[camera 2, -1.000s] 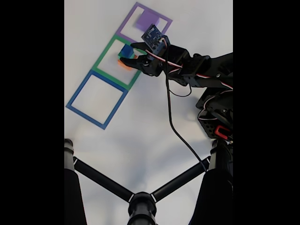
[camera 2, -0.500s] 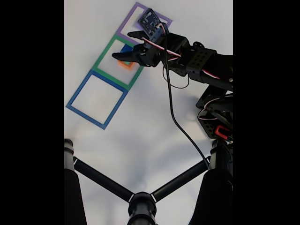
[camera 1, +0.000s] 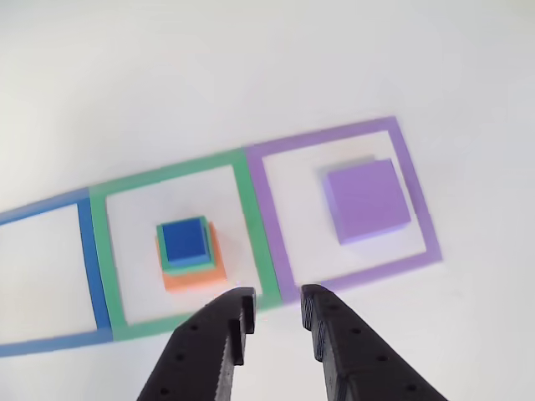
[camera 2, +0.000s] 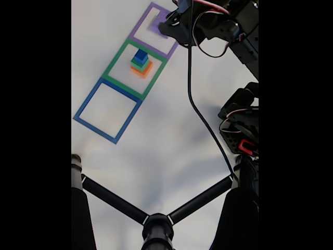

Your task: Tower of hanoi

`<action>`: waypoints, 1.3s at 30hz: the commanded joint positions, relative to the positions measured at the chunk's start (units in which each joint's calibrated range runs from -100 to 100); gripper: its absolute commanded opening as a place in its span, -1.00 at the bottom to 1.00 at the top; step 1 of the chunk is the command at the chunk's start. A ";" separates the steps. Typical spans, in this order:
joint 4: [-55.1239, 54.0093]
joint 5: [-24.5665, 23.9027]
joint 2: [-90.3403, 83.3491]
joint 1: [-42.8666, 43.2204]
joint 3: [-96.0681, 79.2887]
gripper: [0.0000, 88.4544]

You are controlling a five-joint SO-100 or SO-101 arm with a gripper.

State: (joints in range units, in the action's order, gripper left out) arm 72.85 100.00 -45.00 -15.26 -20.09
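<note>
Showing hand [camera 1: 273, 305] raised above table [camera 1: 251, 75], fingers slightly apart, holding nothing. Stack inside green square [camera 1: 176, 245]: blue block [camera 1: 184, 240] atop green block [camera 1: 203, 264] atop orange block [camera 1: 194, 278]. Purple block [camera 1: 368, 200] flat inside purple square [camera 1: 343, 209]. Blue square [camera 2: 107, 110] alongside.

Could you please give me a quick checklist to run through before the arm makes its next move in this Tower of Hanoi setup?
1. Gripper empty: ok, nothing between the jaws.
2. Jaws parted: ok, a gap shows in the other view.
3. Stack intact: ok, blue block sits on the green block, which sits on the orange block, inside the green square.
4. Purple block inside the purple square: ok, lying flat, alone.
5. Blue square free: ok.
6. Gripper clear of the stack: ok, it hangs nearer the camera, apart from it.
</note>
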 commanded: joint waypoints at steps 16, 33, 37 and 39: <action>25.45 0.00 2.46 -19.32 20.22 -1.00; -8.06 0.00 -5.88 -27.71 -15.85 -0.46; -18.26 0.00 -6.12 -29.46 -24.48 -0.46; -23.60 0.00 -6.12 -29.69 -28.57 -0.47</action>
State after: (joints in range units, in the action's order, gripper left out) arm 58.92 100.00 -49.12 -43.93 -43.57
